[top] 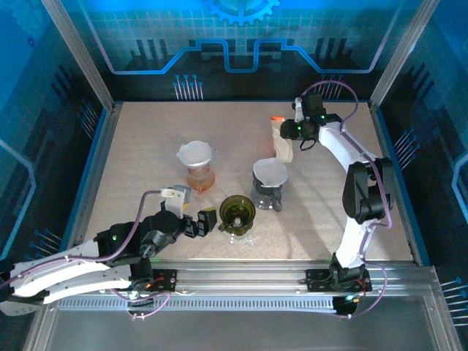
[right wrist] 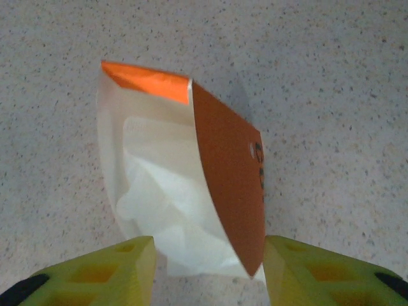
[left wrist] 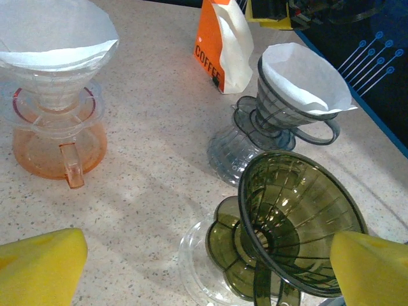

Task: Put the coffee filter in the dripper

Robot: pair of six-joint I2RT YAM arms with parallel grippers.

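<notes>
Three drippers stand on a speckled desk (top: 139,146): an orange dripper (top: 199,174) and a grey dripper (top: 268,194), each lined with a white paper filter, and a green dripper (top: 238,213) nearest the arms, bare inside. Just beside the green dripper, the left arm's fingers (left wrist: 41,271) are spread wide and hold nothing. Toward the far side an orange filter bag (right wrist: 226,172) stands upright, with white coffee filters (right wrist: 159,191) showing inside it. Over it, the right arm's fingers (right wrist: 108,271) are apart with the bag's near end between them; whether they pinch it cannot be told.
</notes>
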